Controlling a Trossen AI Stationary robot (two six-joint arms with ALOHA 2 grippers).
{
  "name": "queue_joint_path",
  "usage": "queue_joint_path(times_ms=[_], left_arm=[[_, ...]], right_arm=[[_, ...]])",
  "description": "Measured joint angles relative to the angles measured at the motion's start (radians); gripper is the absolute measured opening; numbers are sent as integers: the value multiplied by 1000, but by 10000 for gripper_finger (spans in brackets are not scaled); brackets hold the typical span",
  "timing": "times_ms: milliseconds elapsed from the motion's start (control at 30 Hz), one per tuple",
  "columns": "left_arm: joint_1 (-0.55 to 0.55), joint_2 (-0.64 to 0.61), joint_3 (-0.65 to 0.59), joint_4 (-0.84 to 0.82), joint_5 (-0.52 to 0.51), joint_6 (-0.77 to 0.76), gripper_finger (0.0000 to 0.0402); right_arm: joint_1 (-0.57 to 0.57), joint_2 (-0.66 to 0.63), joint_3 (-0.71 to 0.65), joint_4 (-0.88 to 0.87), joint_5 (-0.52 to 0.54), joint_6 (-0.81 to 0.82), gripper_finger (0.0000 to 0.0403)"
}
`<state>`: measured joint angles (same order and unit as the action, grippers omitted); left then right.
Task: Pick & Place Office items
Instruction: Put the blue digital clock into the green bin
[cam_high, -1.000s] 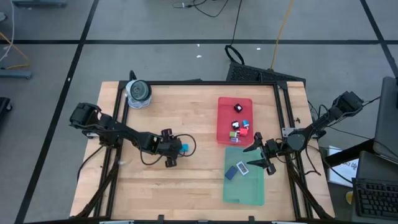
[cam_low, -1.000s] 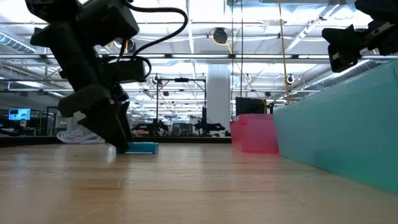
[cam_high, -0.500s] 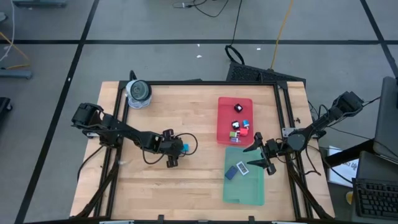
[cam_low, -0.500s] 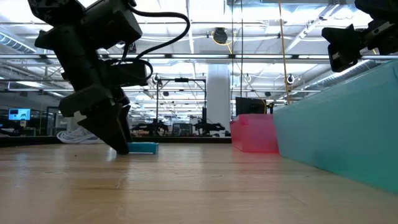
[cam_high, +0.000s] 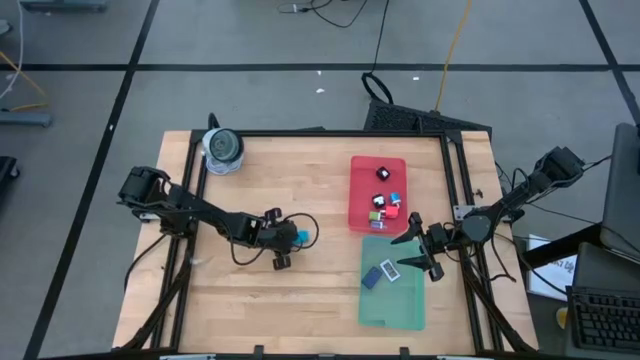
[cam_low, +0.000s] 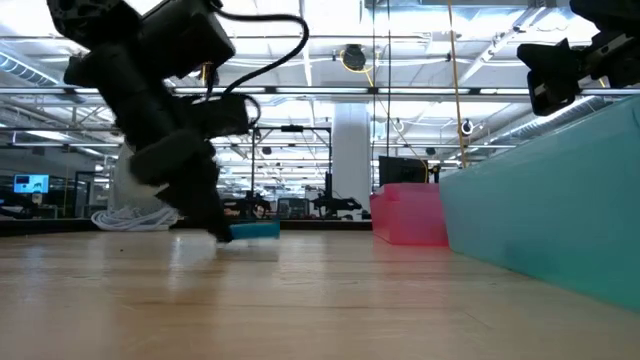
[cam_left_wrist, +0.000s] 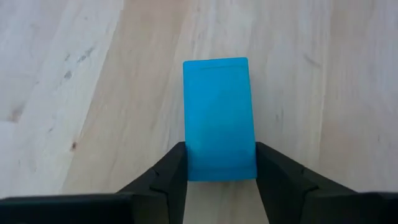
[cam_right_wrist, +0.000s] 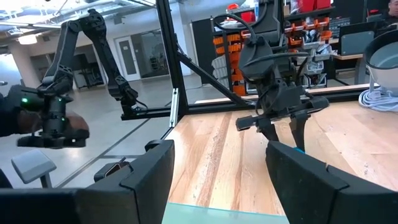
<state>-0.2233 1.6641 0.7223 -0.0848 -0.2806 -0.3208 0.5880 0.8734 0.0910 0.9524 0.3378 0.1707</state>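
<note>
Now the blue bar (cam_left_wrist: 219, 118) is pinched between the left gripper (cam_left_wrist: 219, 169) fingers, which stood wider a second ago, mid-table on the wood. The right gripper (cam_high: 411, 252) is held wide, unmoved, over the green tray (cam_high: 392, 305).

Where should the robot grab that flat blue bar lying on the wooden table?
Across its narrow width, at one end, coming from above. The blue bar lies flat with two long, straight, parallel edges, so the left gripper fingers can pinch those sides squarely; they already press on both edges near its end.
</note>
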Motion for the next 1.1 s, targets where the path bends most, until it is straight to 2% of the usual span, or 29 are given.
queue_joint_path(times_ms=[200,333,533,667,833,1100], left_arm=[[2,-22,53,118,45,-161,152],[26,-20,98,233,196,-296,162],[29,-16,134,463,366,-354,154],[30,-16,138,537,393,-393,154],[26,-12,138,537,392,-400,161],[27,-11,138,537,405,-395,159]], right_arm=[[0,0,0,12,11,-7,242],[0,4,0,18,102,-40,242],[0,70,2,15,165,-135,242],[0,160,53,16,214,-238,242],[0,315,173,16,318,-412,246],[-42,557,364,16,317,-599,260]])
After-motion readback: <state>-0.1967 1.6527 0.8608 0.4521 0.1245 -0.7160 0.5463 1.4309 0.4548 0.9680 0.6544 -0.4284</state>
